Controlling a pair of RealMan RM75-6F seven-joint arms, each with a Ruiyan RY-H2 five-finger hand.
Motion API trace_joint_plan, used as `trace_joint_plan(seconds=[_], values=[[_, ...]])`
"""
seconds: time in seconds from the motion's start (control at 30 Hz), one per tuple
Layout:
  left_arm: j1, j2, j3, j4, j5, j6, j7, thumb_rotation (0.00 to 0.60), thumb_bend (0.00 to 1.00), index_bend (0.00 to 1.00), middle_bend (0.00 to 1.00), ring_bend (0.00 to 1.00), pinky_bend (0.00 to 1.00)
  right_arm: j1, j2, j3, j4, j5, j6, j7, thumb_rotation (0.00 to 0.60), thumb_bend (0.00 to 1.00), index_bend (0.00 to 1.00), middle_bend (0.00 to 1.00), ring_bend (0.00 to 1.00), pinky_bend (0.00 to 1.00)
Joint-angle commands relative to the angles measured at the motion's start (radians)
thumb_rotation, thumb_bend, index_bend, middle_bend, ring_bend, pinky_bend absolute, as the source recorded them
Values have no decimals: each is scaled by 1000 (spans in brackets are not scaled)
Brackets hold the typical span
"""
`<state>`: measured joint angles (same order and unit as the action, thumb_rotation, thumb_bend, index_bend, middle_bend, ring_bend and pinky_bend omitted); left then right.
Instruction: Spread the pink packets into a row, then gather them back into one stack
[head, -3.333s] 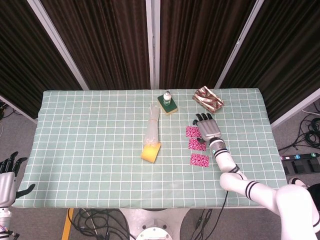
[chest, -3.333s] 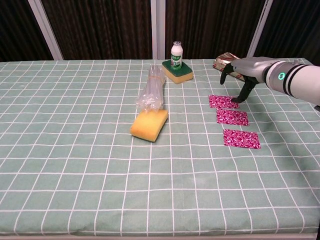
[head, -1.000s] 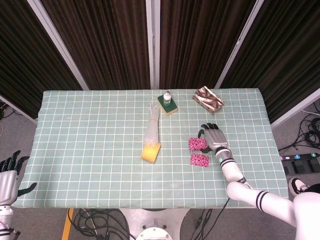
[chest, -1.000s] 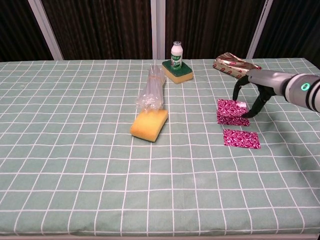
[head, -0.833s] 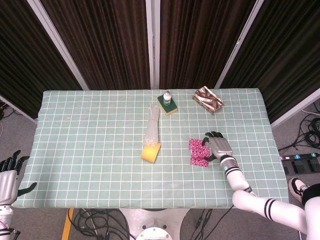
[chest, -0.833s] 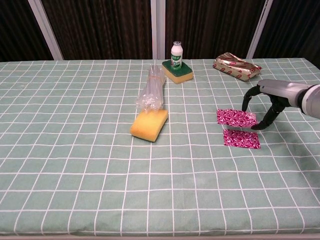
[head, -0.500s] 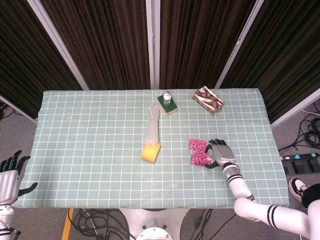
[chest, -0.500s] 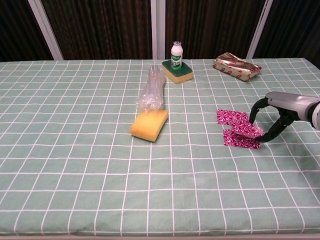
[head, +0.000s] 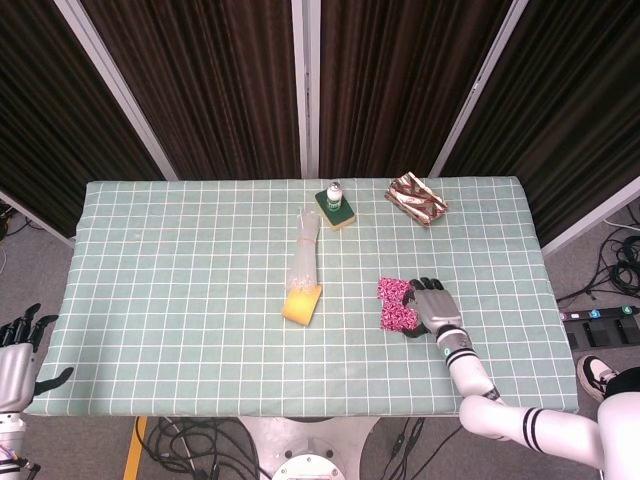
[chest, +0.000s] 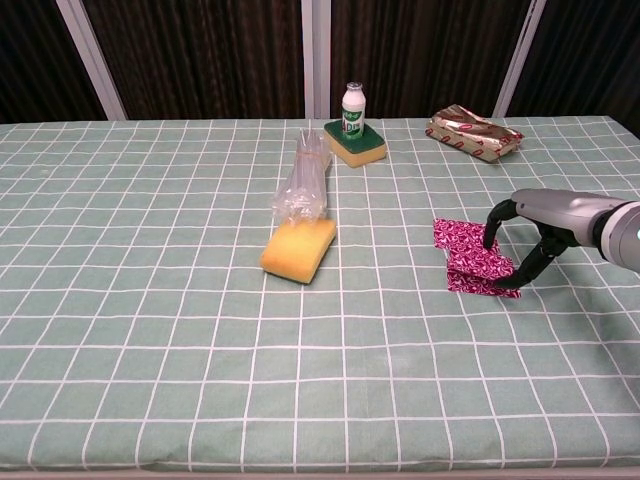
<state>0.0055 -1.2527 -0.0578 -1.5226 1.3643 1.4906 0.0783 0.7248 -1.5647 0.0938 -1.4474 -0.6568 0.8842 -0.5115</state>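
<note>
Three pink patterned packets lie right of centre on the green checked table (chest: 150, 300). The farthest one (chest: 455, 233) (head: 390, 290) lies flat. A second packet (chest: 484, 262) sits askew, partly on top of the nearest one (chest: 468, 284) (head: 397, 319). My right hand (chest: 540, 228) (head: 433, 308) arches over that second packet and pinches it between a fingertip at its far edge and the thumb at its near right corner. My left hand (head: 15, 360) hangs off the table's near left corner, fingers apart, holding nothing.
A yellow sponge (chest: 299, 250) with a crumpled clear plastic bag (chest: 305, 180) behind it lies mid-table. A small white bottle (chest: 352, 104) stands on a green-and-yellow sponge (chest: 356, 143) at the back. A shiny wrapped snack pack (chest: 473, 132) is at the back right.
My right hand came toward the near edge, first bringing the farthest packet onto the middle one, then carrying one packet onto the nearest. The left hand stayed put.
</note>
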Motion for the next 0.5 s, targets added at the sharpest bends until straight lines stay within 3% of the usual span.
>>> trace_joint_plan(seconds=[0.03, 0.5], values=[[1, -1, 0, 0, 1, 2, 0, 600, 127, 269, 180, 153, 166, 9, -4, -15, 7, -19, 0, -19, 504, 110, 349, 93, 0, 0], [8, -2, 2, -1, -3, 5, 1, 600, 127, 268, 180, 153, 165, 12, -15, -56, 42, -97, -14, -35, 503, 110, 339, 88, 0, 0]])
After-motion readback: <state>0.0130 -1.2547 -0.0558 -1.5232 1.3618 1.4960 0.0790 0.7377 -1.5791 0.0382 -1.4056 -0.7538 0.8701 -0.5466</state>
